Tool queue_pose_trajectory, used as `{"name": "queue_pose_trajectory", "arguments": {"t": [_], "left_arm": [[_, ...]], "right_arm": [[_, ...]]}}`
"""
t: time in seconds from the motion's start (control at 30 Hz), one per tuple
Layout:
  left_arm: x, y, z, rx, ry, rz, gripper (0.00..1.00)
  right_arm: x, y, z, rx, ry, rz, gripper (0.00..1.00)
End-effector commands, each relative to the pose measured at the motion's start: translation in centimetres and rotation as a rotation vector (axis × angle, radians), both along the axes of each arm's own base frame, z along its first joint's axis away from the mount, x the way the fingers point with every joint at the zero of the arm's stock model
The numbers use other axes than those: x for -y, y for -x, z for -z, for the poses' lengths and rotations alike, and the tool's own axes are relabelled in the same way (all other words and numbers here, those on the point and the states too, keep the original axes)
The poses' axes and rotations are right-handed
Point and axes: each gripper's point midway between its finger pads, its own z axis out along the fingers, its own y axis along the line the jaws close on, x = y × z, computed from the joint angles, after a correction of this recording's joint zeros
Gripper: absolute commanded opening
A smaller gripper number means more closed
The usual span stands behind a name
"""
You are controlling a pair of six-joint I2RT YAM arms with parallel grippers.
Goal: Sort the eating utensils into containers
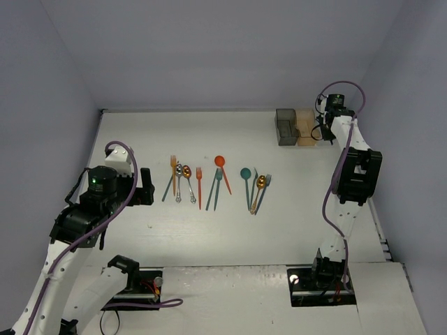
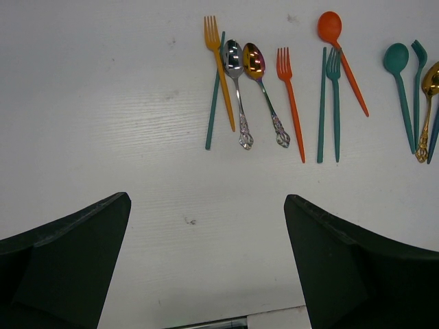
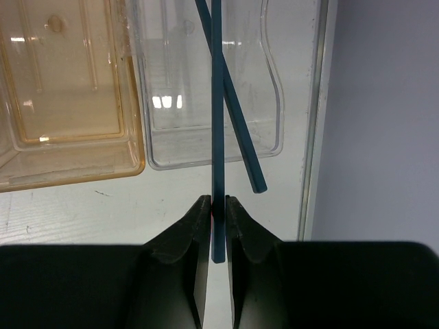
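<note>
The blue-grey chopstick runs straight up the middle of the right wrist view, pinched between the right jaws, whose dark fingertips press on it from either side; its far part crosses over the clear bin, though whether its tip touches the bin's floor cannot be told; a second blue-grey chopstick slants across it in that same bin, its near end reaching out past the bin's near rim; the orange-tan bin adjoins the clear one on the left, and in the top view the dark grey bin stands next to that, all three at the far right corner of the bench, where the right arm is stretched out; the other utensils lie in a loose row mid-bench, well apart from the bins: a yellow-orange fork crossing a teal chopstick, a silver spoon just beside an iridescent spoon, an orange fork, another teal chopstick next to a teal fork, an orange spoon angled beside them, then a teal spoon and a gold spoon at the right edge of the left wrist view; the left jaws are spread wide over bare bench short of this row, touching nothing.
</note>
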Motion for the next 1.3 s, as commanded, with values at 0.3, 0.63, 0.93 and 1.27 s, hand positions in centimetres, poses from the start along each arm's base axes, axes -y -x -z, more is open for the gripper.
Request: {"name": "queue_pose_trajectory", "arguments": {"t": [0.3,0.63,0.93,1.27], "left_arm": [[0.7,-0.6,-1.1,0.053,0.038,0.011,0.94],[0.8,-0.8,-1.6,0.053,0.061,-0.007,0.94],[1.0,-1.2,-0.8,0.015,0.093,-0.046,0.94],[1.2,-1.8,2.0,-0.082,0.123,-0.121,0.94]], "right_arm": [[-0.1,-1.4,-6.5,0.151,-0.002,0.015,0.18],[-6.0,-1.9,-14.9,0.350,-0.052,-0.011,0.43],[-18.4,4.1,-16.1,0.394,-0.278,-0.019,0.57],[-31.7,14.0,-9.9,0.281,-0.443,-0.117,0.58]]}}
